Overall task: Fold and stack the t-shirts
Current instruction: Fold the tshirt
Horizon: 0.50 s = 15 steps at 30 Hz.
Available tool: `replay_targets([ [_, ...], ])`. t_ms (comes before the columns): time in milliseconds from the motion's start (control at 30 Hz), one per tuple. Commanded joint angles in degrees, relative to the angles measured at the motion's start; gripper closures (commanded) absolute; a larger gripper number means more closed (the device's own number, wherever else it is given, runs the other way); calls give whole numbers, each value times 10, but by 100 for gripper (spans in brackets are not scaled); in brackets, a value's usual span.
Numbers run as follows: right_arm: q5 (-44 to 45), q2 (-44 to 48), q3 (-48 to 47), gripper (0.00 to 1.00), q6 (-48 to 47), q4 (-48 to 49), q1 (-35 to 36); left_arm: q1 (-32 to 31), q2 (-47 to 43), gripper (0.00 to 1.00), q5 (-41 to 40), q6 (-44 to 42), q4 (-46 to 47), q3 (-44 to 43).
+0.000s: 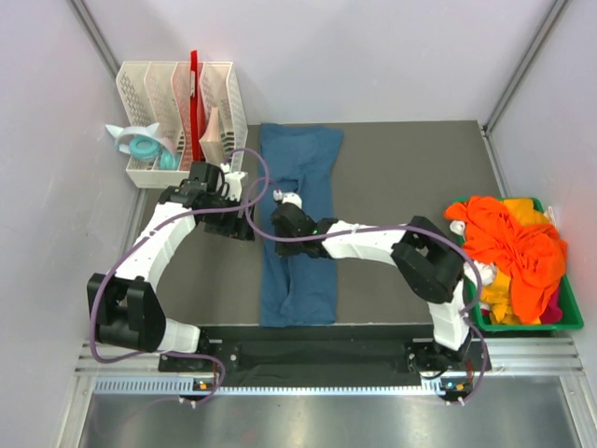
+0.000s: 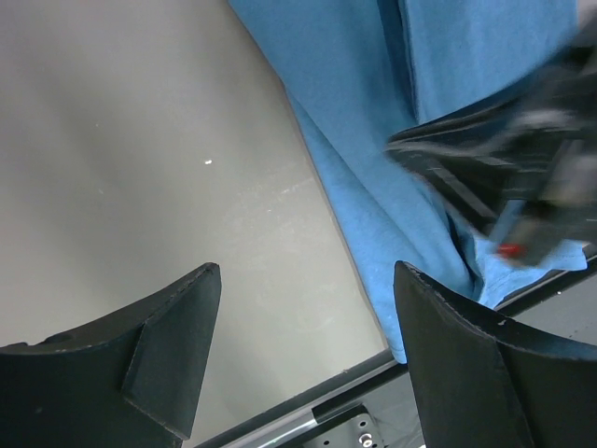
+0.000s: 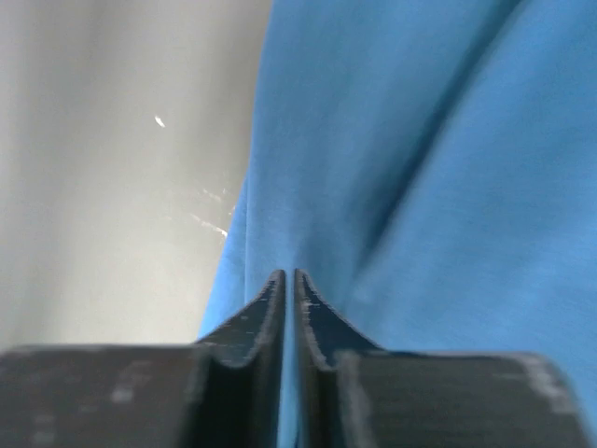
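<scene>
A large teal-blue t-shirt (image 1: 298, 215) lies on the grey table as a long narrow strip running from far to near. My right gripper (image 1: 283, 198) is over its left edge, jaws shut to a thin slit with no fabric between them; the gripper (image 3: 289, 275) points away from me. My left gripper (image 1: 233, 229) hangs open just left of the shirt, above bare table, with nothing between its fingers (image 2: 306, 271). The shirt's left edge (image 2: 364, 215) passes by its right finger. Orange t-shirts (image 1: 518, 247) with yellow and magenta bits are heaped at the right.
The heap of shirts fills a green plastic bin (image 1: 527, 325) at the table's right edge. A white slotted rack (image 1: 177, 103) stands at the back left, with a pale teal object (image 1: 140, 145) beside it. A black rail (image 1: 317, 350) runs along the near edge.
</scene>
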State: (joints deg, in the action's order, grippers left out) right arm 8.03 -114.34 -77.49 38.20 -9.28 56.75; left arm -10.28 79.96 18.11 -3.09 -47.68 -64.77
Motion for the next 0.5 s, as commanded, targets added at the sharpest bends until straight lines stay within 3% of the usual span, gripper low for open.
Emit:
replay_targets([
  [0, 67, 143, 4, 86, -22, 43, -23, 2, -27, 21, 3, 3, 20, -4],
  [133, 93, 178, 3, 72, -35, -8, -29, 1, -26, 21, 6, 3, 19, -3],
  [233, 100, 185, 35, 71, -33, -37, -28, 1, -24, 20, 8, 3, 20, -2],
  [467, 113, 174, 109, 97, -4, -58, 9, 1, -18, 20, 9, 3, 19, -3],
])
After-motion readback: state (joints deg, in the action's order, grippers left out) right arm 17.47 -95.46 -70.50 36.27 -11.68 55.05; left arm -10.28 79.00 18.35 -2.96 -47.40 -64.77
